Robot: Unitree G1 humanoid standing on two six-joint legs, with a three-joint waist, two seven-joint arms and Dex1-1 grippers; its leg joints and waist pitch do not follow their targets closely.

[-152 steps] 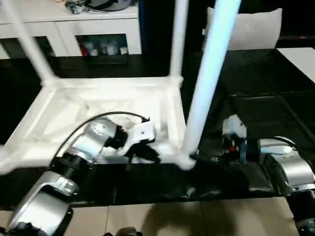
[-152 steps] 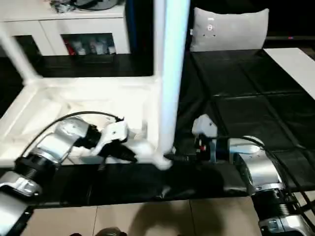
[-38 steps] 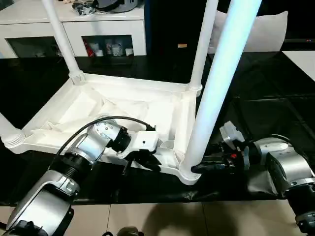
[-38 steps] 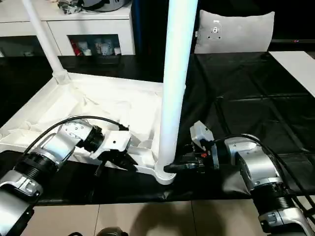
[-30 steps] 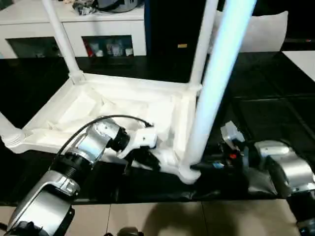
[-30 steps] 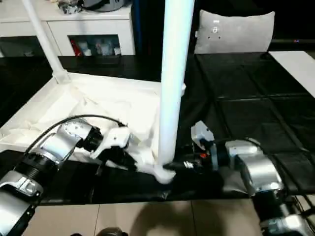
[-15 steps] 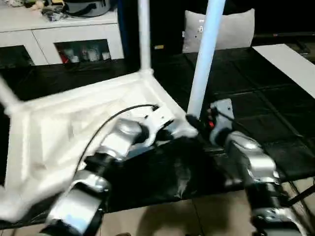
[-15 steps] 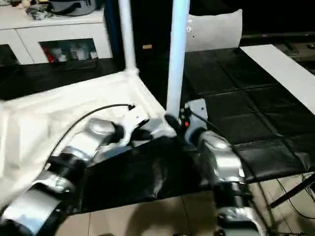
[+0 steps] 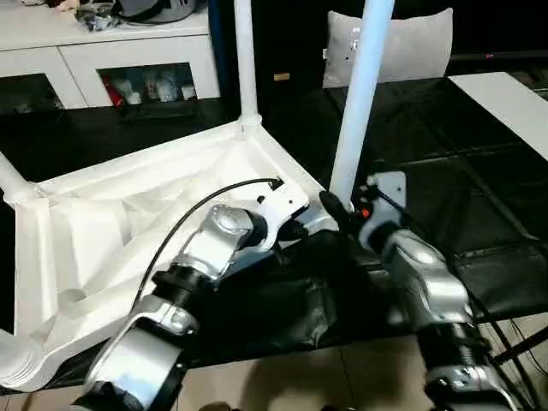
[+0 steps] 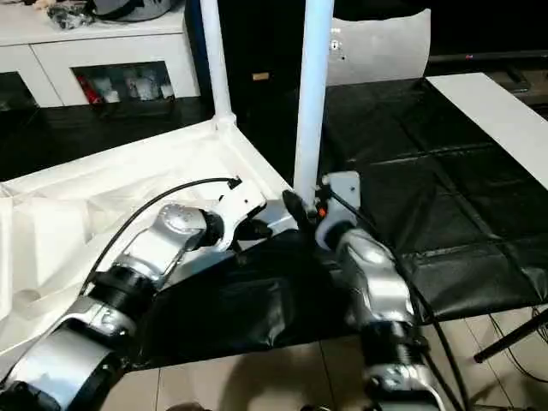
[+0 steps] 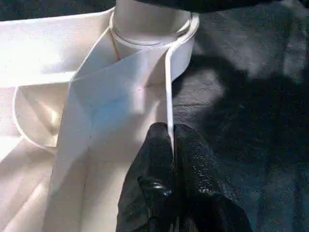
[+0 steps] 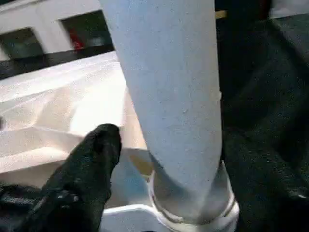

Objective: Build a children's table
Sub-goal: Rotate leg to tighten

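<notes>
The children's table lies upside down, its white ribbed top (image 9: pixel 128 231) on a black cover. Legs stand in its corner sockets: one at the back (image 9: pixel 246 60), one at the left edge (image 9: pixel 10 175), one at the near right corner (image 9: pixel 360 94). My left gripper (image 9: pixel 300 229) is shut on the top's thin rim (image 11: pixel 168 96) just beside that near corner socket (image 11: pixel 149 29). My right gripper (image 9: pixel 336 205) is open, with its fingers (image 12: pixel 91 159) standing either side of the near leg's base (image 12: pixel 169 96), a small gap on each side.
A white cabinet (image 9: pixel 128 43) runs along the back. A grey-white cushion (image 9: pixel 411 43) leans behind the near leg. The black cover (image 9: pixel 479 171) spreads to the right, where a white board (image 9: pixel 505 94) lies. Tiled floor (image 9: pixel 342 385) shows at the front edge.
The whole view has swung, so the camera moved. Both grippers stay at the table's near corner. The right gripper's fingers now stand off the leg.
</notes>
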